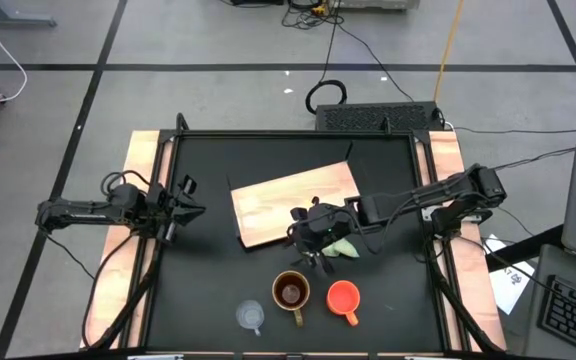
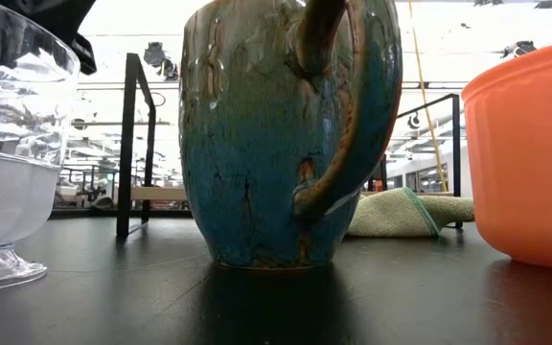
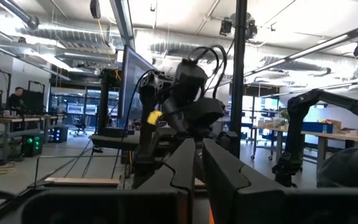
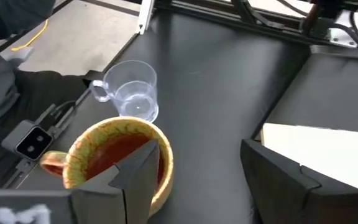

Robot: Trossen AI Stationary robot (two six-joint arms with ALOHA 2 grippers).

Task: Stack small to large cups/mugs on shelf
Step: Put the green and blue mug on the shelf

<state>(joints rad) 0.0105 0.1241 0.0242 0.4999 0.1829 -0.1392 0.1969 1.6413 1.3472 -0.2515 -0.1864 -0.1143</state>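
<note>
1. Along the front edge of the black table [image 1: 208,290], 3 vessels stand in a row: the clear glass cup [image 1: 251,317] to the left, the olive-brown mug [image 1: 291,292] in the middle with its handle toward the front, and the orange mug [image 1: 343,298] to the right.
2. All 3 stand upright and apart from one another; in the low view the brown mug [image 2: 286,134] fills the middle, between the glass cup [image 2: 12,144] and the orange mug [image 2: 530,153].
3. Just behind the brown mug hangs the right gripper [image 1: 316,250], above the table, its fingers spread wide and holding nothing; its wrist view looks down on the brown mug [image 4: 117,162] and the glass cup [image 4: 132,90].
4. A pale green cloth [image 1: 344,248] lies beside that gripper, at the near corner of the board.
5. The light-wood board [image 1: 293,200] lies flat and slightly askew at mid-table, with no cup on it.
6. The left gripper [image 1: 190,210] waits at the table's left side, well apart from the cups, its fingers [image 3: 225,177] pressed together on nothing.
</note>
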